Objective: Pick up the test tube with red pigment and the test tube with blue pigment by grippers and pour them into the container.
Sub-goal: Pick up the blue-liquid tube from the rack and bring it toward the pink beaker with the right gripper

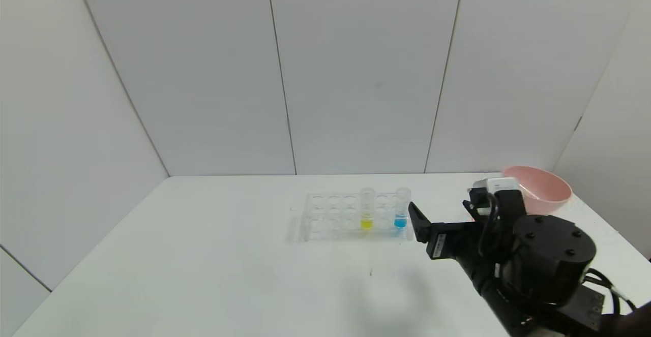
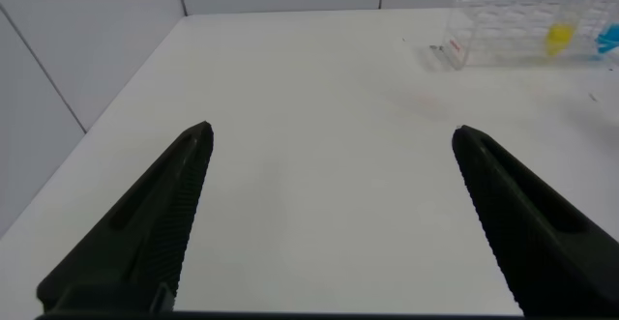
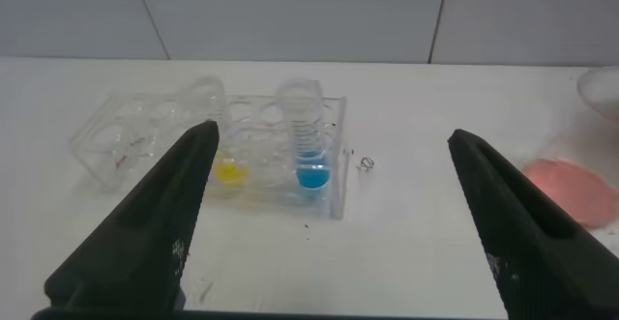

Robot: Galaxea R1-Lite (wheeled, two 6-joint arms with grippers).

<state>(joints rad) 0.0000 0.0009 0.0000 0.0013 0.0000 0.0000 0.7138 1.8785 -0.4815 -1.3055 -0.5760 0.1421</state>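
Looks like a lab bench: clear tube rack (image 1: 351, 216) on white table (image 1: 203, 255), plain grey panel walls (image 1: 356, 72) behind.

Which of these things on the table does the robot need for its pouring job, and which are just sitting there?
Needed for the job:
- test tube with blue pigment, standing in the rack
- right gripper, open, near that tube
- left gripper, open, over bare table

Just sitting there:
- yellow tube
- clear rack
- pink bowl

No red tube is visible.
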